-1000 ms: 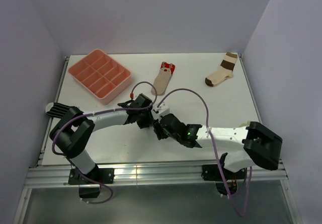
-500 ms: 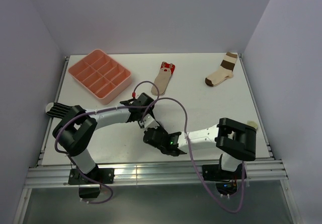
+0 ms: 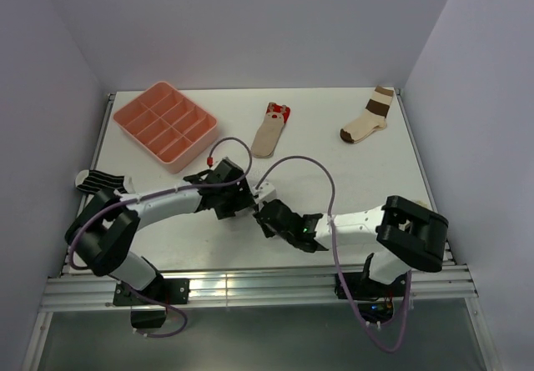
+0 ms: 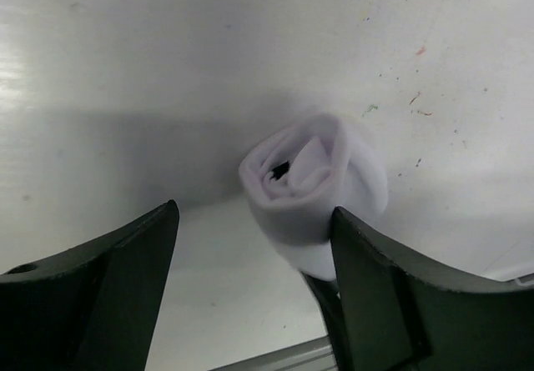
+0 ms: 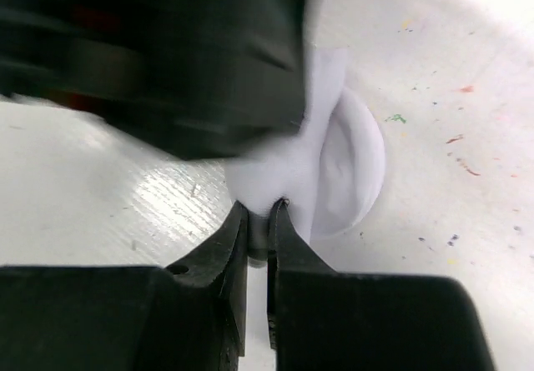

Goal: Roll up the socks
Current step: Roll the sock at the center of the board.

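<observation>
A white sock (image 4: 313, 189) lies rolled into a tight bundle on the table. My left gripper (image 4: 254, 214) stands open around it, its right finger (image 4: 392, 292) touching the roll and its left finger (image 4: 108, 279) apart from it. My right gripper (image 5: 265, 214) is shut on a fold at the edge of that white sock (image 5: 350, 162). In the top view both grippers, left (image 3: 248, 203) and right (image 3: 269, 218), meet near the table's front middle and mostly hide the roll. A tan sock with a red end (image 3: 269, 131) lies flat at the back. A thin-striped sock (image 3: 98, 179) lies at the left edge.
A pink compartment tray (image 3: 165, 125) stands at the back left. A cream sock with brown bands (image 3: 367, 119) lies at the back right. Purple cables loop above both arms. The left wrist's dark body (image 5: 167, 54) fills the top of the right wrist view.
My left gripper has opened off the rolled white sock. My right gripper has closed onto the roll's edge, after its arm swung left and then back toward the roll.
</observation>
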Tool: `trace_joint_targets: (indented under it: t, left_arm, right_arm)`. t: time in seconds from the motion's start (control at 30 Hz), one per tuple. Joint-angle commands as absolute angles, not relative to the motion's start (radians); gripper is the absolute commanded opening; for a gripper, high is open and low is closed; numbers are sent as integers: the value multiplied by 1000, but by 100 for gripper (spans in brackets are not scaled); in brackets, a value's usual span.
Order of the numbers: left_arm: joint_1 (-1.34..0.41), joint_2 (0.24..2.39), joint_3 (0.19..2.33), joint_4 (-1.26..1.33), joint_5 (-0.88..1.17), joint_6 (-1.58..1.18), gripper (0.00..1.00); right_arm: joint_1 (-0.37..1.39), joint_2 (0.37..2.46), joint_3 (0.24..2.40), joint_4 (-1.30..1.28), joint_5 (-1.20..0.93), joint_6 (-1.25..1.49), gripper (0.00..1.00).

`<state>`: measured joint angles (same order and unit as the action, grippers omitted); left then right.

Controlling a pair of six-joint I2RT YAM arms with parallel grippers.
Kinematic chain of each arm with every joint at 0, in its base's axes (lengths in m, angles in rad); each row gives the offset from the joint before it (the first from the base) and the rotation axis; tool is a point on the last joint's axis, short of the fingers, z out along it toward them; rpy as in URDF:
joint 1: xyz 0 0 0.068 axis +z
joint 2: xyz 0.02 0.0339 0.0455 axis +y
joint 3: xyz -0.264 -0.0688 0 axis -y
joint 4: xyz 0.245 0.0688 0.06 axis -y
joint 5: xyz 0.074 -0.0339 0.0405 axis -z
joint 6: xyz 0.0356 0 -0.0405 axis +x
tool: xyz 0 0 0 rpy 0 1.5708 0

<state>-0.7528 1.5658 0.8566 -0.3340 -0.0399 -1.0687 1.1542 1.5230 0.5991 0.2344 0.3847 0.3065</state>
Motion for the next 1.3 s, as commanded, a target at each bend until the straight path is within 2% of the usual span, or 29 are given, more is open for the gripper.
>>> trace_joint_targets:
  t: [0.0,0.23,0.43,0.77,0.93,1.03,1.1,1.13,1.27]
  left_arm:
    - [-723,1439,787,-310,-60,-1098,79]
    - [-713,1275,641,-154,-37,-1160,79]
    - [-713,1298,555,-20,18,-1184,77]
    - [-713,1416,555,101,31,-1203,69]
    - [-713,1505,587,42,31,-1210,60]
    - [-713,1549,614,-29,26,-1210,54]
    - [-713,1568,635,-84,23,-1207,52]
    - [-713,1584,653,-107,20,-1200,52]
    - [-716,1615,693,-182,5,-1174,50]
  right_arm:
    - [1069,1496,517,276,112,394,0]
    - [887,1488,462,411,-247,452,0]
    - [747,1598,442,558,-514,535,0]
    - [684,1721,457,635,-614,591,0]
    - [673,1738,451,663,-617,607,2]
    - [675,1677,456,598,-566,571,9]
    - [681,1629,463,510,-496,528,21]
    - [687,1579,477,476,-467,513,31]
    - [733,1462,521,290,-286,433,48]
